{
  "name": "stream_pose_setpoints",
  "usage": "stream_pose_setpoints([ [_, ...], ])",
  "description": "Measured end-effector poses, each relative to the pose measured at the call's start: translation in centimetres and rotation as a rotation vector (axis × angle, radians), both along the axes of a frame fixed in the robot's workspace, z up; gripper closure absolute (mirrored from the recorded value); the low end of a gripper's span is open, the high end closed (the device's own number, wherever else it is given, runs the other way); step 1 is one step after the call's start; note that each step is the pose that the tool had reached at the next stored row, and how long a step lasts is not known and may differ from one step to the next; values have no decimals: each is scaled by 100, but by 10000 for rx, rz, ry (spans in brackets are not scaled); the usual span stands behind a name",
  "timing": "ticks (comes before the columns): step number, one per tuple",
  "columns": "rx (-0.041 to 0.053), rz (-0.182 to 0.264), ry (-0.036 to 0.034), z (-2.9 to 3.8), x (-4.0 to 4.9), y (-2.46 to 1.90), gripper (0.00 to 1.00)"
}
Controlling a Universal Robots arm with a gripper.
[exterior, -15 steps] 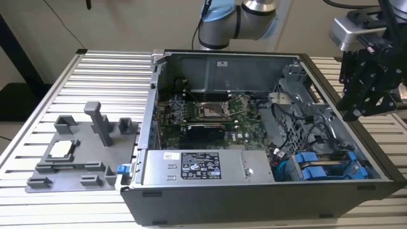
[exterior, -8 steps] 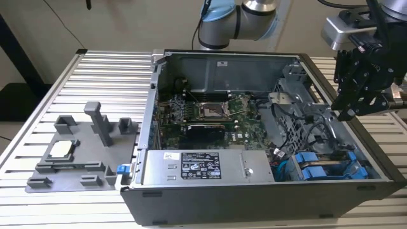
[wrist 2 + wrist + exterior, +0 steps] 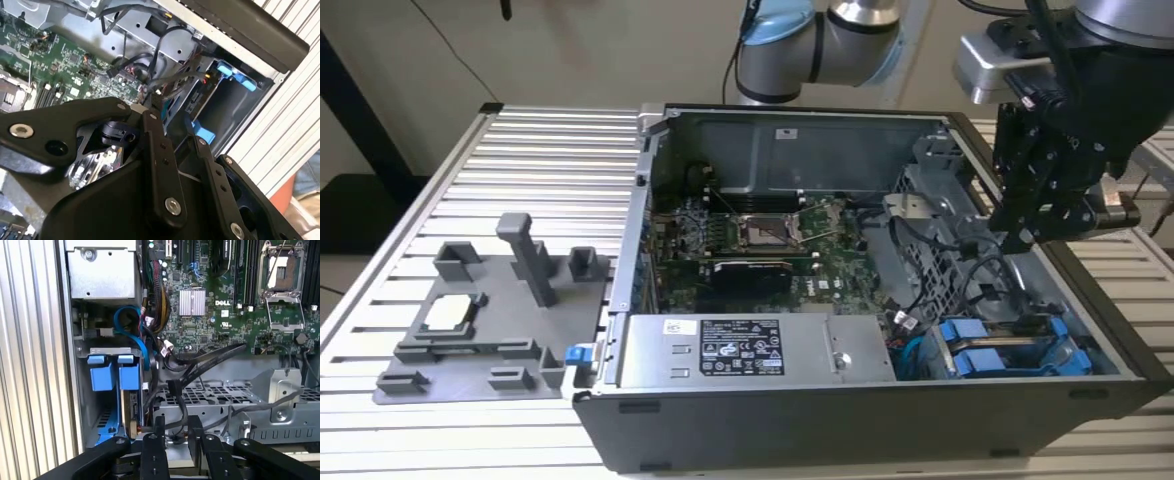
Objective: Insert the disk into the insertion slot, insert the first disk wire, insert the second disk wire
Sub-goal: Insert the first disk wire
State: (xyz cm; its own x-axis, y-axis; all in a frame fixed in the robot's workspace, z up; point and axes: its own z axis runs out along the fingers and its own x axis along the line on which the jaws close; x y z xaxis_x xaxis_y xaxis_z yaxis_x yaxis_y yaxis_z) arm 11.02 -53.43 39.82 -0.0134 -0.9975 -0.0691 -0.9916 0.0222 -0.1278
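Observation:
Two blue carrier ends sit side by side in the grey drive cage [image 3: 923, 352], at the case's near corner on the exterior view's right. In the first wrist view the disk [image 3: 129, 376] is the one nearer the motherboard, seated in the insertion slot [image 3: 131, 346], with its drive edge showing behind the blue end. The bay beside it, behind the other blue end, is empty. My gripper [image 3: 1017, 238] hangs just above the case, over the cage's far end. Black wires [image 3: 181, 407] loop from the board up to the gripper [image 3: 176, 429], and one runs right at its tip [image 3: 172, 122].
The open computer case [image 3: 854, 430] lies on a slatted aluminium table [image 3: 547, 150]. A silver labelled power-supply box [image 3: 734, 350] fills the near middle, with the green motherboard [image 3: 761, 235] behind it. A grey fixture [image 3: 487, 310] stands on the exterior view's left. Blue and black cables [image 3: 131, 325] crowd the space beside the cage.

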Motion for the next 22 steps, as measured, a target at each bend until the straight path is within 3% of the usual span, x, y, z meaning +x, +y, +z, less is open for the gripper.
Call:
stream_pose_setpoints([
  [7,-4,-2,-98,-9,-259,0,67],
  [9,-56,0,-115,-16,-321,0,67],
  [13,-416,45,-125,-30,-364,29,67],
  [19,-965,150,-220,-59,-398,108,67],
  [22,-1105,204,-298,-87,-416,169,67],
])
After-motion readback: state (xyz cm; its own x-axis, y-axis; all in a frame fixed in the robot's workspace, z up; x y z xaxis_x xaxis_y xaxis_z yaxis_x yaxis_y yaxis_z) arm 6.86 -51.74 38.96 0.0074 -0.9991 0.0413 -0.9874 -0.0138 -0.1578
